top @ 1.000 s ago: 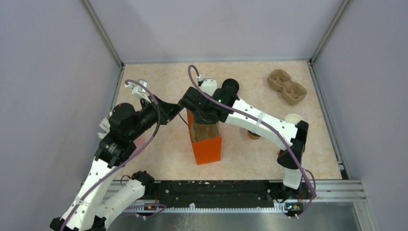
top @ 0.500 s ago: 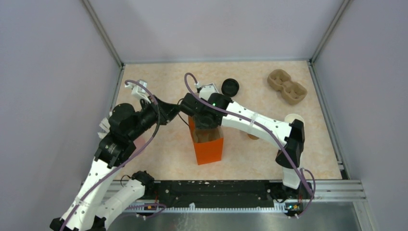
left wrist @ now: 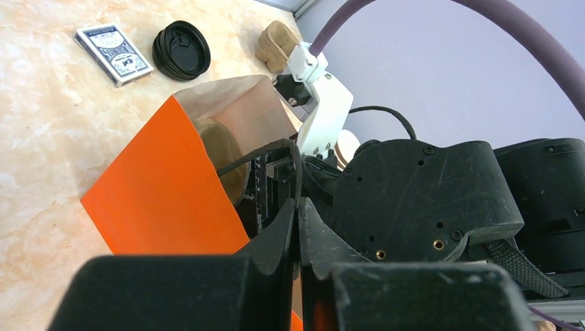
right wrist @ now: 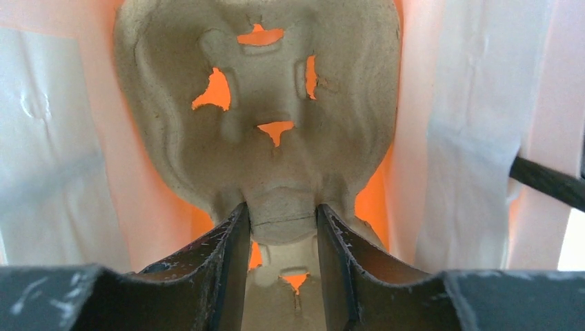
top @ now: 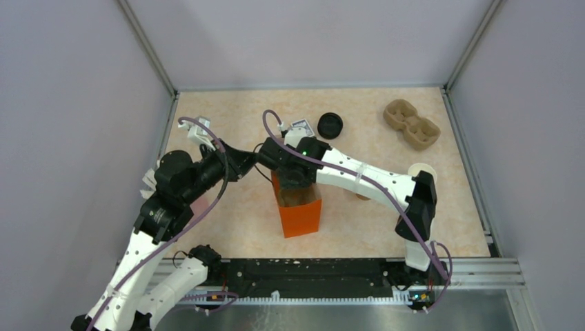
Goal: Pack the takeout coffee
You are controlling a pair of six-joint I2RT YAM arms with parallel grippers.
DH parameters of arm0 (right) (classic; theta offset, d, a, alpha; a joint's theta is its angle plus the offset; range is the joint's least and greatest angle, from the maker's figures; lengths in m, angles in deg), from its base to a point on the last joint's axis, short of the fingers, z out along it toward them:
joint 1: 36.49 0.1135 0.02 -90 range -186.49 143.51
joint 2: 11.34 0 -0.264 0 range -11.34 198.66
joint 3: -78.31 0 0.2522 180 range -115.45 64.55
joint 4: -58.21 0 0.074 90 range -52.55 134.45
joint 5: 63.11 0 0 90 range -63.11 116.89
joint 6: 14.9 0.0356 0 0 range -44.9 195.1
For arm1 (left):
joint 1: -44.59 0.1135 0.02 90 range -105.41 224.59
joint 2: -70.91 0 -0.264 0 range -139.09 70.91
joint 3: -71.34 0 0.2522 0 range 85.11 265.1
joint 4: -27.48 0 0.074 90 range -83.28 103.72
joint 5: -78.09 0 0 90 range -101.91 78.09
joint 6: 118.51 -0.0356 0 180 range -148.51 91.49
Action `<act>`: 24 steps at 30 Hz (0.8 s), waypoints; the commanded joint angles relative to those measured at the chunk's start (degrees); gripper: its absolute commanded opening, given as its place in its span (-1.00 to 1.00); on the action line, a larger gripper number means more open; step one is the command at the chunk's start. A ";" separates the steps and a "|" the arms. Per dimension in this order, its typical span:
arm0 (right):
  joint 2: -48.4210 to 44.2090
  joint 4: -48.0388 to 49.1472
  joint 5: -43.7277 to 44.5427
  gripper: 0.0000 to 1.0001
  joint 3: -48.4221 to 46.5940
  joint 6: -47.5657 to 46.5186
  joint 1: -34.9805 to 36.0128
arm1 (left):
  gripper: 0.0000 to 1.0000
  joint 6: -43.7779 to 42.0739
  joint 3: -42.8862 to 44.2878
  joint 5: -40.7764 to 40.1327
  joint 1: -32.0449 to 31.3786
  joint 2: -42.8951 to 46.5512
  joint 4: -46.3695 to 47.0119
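Kraft-tan paper cup sits well right of right gripper, outside orange paper bag; likely light and crushable, so grip mid-wall gently. That gripper, part-open, clamps brown pulp carrier inside bag; left gripper pressed together at rim.

The bag stood mid-table, a pulp carrier down inside it. Behind it, toward the far edge, lay a lid with a card deck just to its left. A second carrier sat near the far right corner, a cup by the right edge.
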 commanded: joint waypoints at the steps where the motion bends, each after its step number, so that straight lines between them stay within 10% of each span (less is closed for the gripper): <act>1: -1.95 0.82 1.11 -0.23 -1.35 -0.82 0.89 | -0.85 -0.33 -0.56 0.16 -0.07 0.39 -0.28; 8: -3.45 3.98 2.27 0.16 -3.36 -3.65 0.89 | -0.72 -0.31 -0.59 0.67 -0.02 0.44 -0.75; 15: -6.64 13.02 3.09 -0.21 2.23 -7.69 0.98 | -0.71 -0.33 -0.72 0.77 -0.04 0.44 -0.90; 24: -7.11 12.50 6.13 -0.21 1.13 -8.43 0.98 | -0.72 -0.96 -0.54 0.21 -0.05 0.17 -1.34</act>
